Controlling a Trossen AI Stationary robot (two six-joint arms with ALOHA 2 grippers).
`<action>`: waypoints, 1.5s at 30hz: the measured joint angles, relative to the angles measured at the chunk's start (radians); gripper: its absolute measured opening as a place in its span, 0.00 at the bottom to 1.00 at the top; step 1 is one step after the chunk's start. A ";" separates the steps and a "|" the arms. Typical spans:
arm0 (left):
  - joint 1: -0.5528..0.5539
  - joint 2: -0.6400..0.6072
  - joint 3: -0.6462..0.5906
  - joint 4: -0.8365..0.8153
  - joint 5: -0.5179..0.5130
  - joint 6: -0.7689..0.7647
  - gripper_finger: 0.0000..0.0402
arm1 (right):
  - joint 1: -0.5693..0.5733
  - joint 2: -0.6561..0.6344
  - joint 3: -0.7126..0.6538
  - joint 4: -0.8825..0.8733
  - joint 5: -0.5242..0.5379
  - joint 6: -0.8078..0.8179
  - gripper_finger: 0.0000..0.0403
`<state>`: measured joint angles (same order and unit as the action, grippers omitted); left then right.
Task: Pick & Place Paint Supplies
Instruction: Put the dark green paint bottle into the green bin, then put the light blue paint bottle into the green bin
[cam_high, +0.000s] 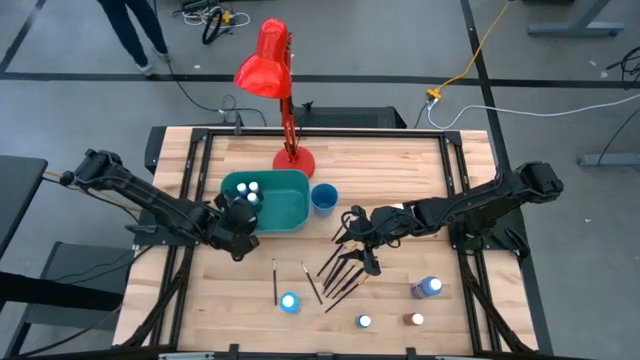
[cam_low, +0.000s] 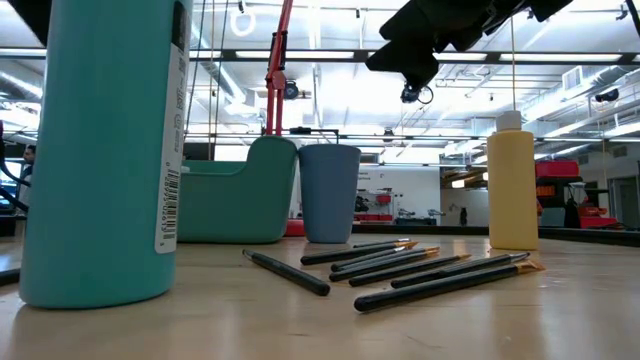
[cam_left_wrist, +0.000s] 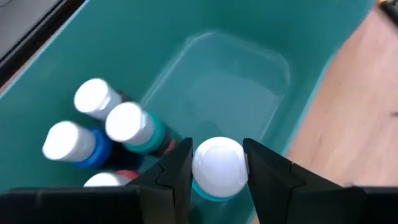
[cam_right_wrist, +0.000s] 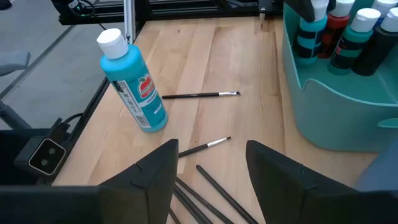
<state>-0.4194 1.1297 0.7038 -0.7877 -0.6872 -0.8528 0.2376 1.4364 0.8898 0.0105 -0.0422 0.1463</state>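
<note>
bottle held over the teal bin

left gripper (cam_left_wrist: 217, 177) sits at the bottom centre of the left wrist frame, its two dark fingers clamped on a white-capped bottle (cam_left_wrist: 217, 169) with a light blue body, held over the inside of the teal bin (cam_left_wrist: 249, 74). four more capped bottles (cam_left_wrist: 127, 124) stand bunched at the lower left of that frame, in one corner of the bin. in the high view the left gripper (cam_high: 238, 222) is at the bin's lower left edge, left of centre in the frame.

right gripper (cam_right_wrist: 211, 171) hangs with its fingers apart and nothing between them, over a loose fan of dark-handled brushes (cam_high: 340, 268) just below the middle of the high frame. a small blue cup (cam_high: 324, 198) stands just right of the bin, and a red lamp (cam_high: 270, 65) rises at the upper centre.

along the lower part of the high frame stand a light blue bottle (cam_high: 289, 302), a small white-capped one (cam_high: 365, 322), a reddish-brown one (cam_high: 414, 320) and a blue one (cam_high: 428, 288). two separate brushes (cam_high: 274, 280) lie near the light blue bottle. in the low view a yellow bottle (cam_low: 512, 180) stands upright at the right, behind the brushes.
</note>
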 joint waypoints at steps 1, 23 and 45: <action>0.006 -0.011 -0.018 0.010 0.000 0.000 0.33 | 0.000 0.000 0.000 0.005 0.000 0.000 0.49; 0.144 -0.068 -0.121 0.106 0.105 0.043 0.44 | -0.008 0.000 0.000 0.065 0.002 -0.130 0.49; 0.145 -0.068 0.069 0.099 0.074 0.233 0.48 | 0.037 0.000 0.000 0.130 -0.080 -0.231 0.49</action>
<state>-0.2741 1.0618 0.7729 -0.6884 -0.6130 -0.6193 0.2741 1.4364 0.8898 0.1402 -0.1221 -0.0843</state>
